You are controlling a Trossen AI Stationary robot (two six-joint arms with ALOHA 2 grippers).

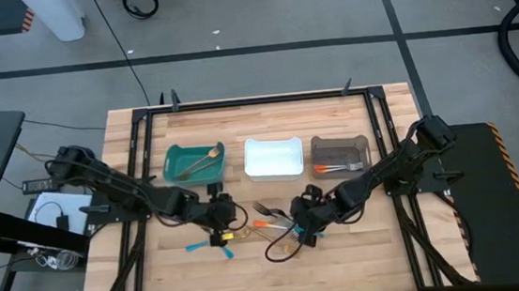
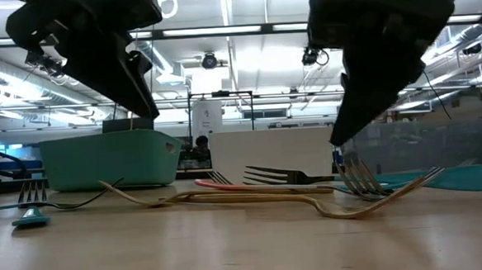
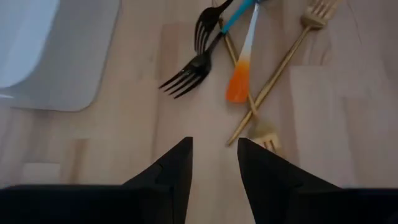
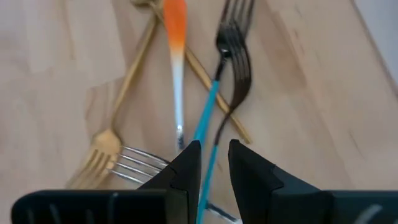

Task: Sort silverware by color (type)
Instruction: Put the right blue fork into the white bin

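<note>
The loose silverware (image 1: pixel 271 222) lies in a crossed heap near the table's middle: dark forks (image 3: pixel 194 62), an orange-and-white handle (image 3: pixel 239 78), gold forks (image 3: pixel 273 81) and a blue-handled fork (image 4: pixel 214 93). My left gripper (image 3: pixel 214 149) is open, left of the heap, with bare wood between its fingers. My right gripper (image 4: pixel 214 152) hangs at the heap's right side, its fingers a little apart, and the blue handle (image 4: pixel 206 168) runs under the gap. Its tips (image 2: pixel 340 142) stand just above the forks in the low view.
At the far side stand a teal bin (image 1: pixel 177 153) with gold utensils, a white bin (image 1: pixel 271 144), and a grey bin (image 1: pixel 339 143) with an orange-handled piece. Two blue pieces (image 1: pixel 207 245) lie near my left gripper. A dark cord loop (image 1: pixel 283 249) hangs from my right gripper.
</note>
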